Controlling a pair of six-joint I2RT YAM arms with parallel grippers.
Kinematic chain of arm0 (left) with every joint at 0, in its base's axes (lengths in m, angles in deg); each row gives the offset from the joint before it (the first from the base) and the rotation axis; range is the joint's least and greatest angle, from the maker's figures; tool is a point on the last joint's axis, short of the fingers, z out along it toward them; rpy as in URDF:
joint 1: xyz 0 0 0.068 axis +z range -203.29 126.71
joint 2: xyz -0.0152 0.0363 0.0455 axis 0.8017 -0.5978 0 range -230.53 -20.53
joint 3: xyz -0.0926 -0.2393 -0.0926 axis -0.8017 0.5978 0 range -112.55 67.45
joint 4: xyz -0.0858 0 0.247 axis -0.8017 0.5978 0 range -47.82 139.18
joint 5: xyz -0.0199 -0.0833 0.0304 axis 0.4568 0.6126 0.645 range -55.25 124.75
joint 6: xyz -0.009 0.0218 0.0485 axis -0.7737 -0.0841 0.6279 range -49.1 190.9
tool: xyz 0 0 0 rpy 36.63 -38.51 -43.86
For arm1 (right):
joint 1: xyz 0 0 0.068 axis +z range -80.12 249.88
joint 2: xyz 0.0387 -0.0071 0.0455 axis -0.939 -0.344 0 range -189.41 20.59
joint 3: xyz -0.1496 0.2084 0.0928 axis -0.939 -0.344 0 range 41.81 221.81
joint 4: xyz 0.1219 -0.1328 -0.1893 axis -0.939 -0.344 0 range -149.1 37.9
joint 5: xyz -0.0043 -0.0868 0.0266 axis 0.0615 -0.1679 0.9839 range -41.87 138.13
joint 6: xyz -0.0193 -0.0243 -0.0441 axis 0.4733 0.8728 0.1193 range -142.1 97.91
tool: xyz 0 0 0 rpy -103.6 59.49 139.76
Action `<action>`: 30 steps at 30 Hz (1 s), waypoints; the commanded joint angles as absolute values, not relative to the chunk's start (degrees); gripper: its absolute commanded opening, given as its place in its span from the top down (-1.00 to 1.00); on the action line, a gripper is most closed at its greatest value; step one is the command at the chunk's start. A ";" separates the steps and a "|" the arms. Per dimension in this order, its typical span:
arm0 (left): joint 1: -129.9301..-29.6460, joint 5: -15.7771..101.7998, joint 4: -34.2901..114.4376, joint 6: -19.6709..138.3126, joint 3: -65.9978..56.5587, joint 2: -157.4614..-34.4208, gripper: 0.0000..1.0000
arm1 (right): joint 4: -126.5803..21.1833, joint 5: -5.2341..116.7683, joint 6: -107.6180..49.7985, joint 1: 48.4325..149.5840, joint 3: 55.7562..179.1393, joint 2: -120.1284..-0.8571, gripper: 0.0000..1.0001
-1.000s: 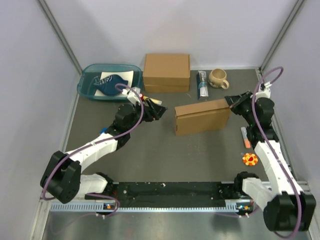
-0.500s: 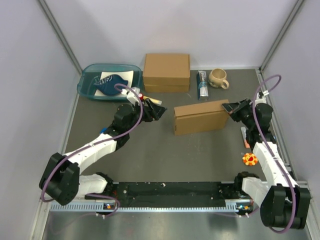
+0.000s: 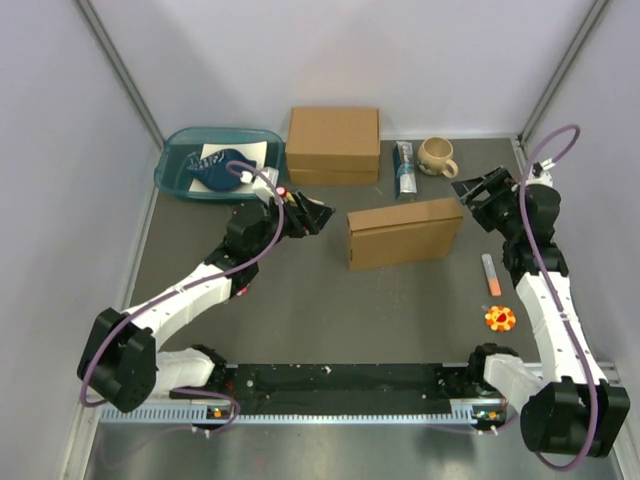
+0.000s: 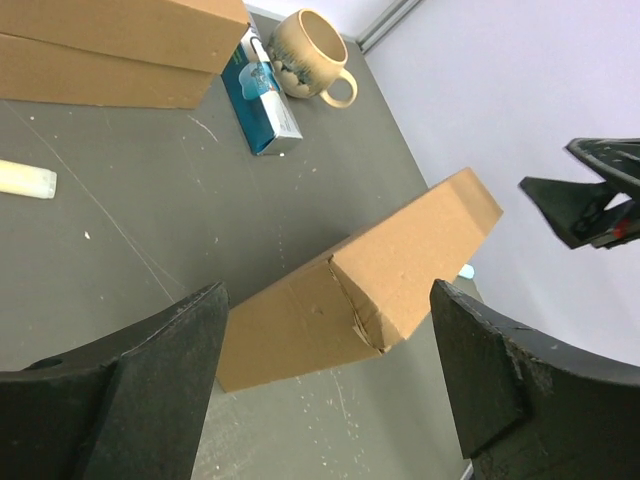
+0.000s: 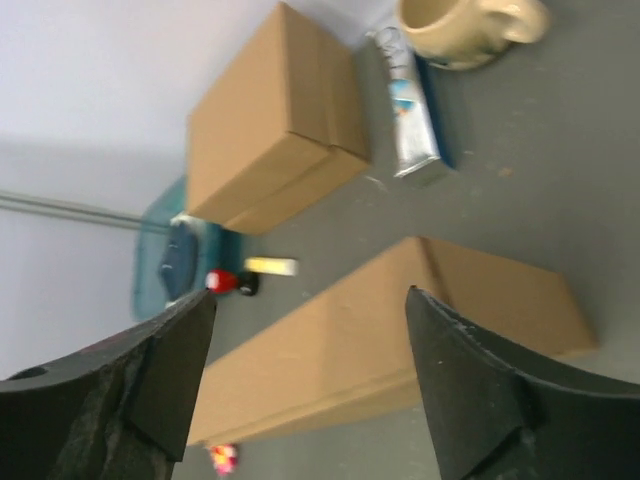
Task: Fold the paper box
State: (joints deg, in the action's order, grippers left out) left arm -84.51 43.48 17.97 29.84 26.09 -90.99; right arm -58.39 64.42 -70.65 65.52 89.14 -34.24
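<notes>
The left fingers (image 3: 320, 215) are spread with nothing between them. They point toward the right edge of the tabletop (image 3: 300, 310), straight at the left end of the paper box (image 3: 405, 232), with a strip of bare surface between. The right fingers (image 3: 468, 188) are spread too and hold nothing. They hang just off the box's right end, by its far right corner, apart from the cardboard but clearly nearer to it than the left pair. The box lies a little right of the tabletop's middle, in the far half. Its long axis runs from the left edge toward the right edge, with the right end canted slightly toward the far edge, so each arm faces one short end. It already looks closed into a shallow block, with a creased seam showing on the near face in the left wrist view. The folding therefore seems done or nearly so, and any last press on a flap would fall to the right arm. A second cardboard box (image 3: 333, 143) sits against the far edge, well apart.
</notes>
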 commanded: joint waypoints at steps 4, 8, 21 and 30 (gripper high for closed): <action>-84.67 44.59 17.84 28.45 26.75 -89.70 -0.85 | -57.14 59.63 -64.28 65.57 84.45 -36.36 -0.81; -84.67 45.73 17.13 27.49 27.90 -90.06 -0.86 | -55.97 61.84 -63.93 65.57 84.35 -39.43 -0.86; -84.67 50.92 11.33 23.62 33.34 -91.20 -0.86 | -50.61 63.15 -66.03 68.65 75.40 -40.06 -0.78; -84.58 47.42 13.35 25.11 33.88 -88.83 -0.86 | -47.88 63.68 -68.32 72.95 69.77 -37.42 -0.68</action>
State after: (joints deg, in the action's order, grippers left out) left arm -84.53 49.47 15.28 24.27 33.56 -91.25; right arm -44.90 62.39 -68.46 70.33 73.34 -38.55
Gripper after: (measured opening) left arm 0.929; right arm 0.855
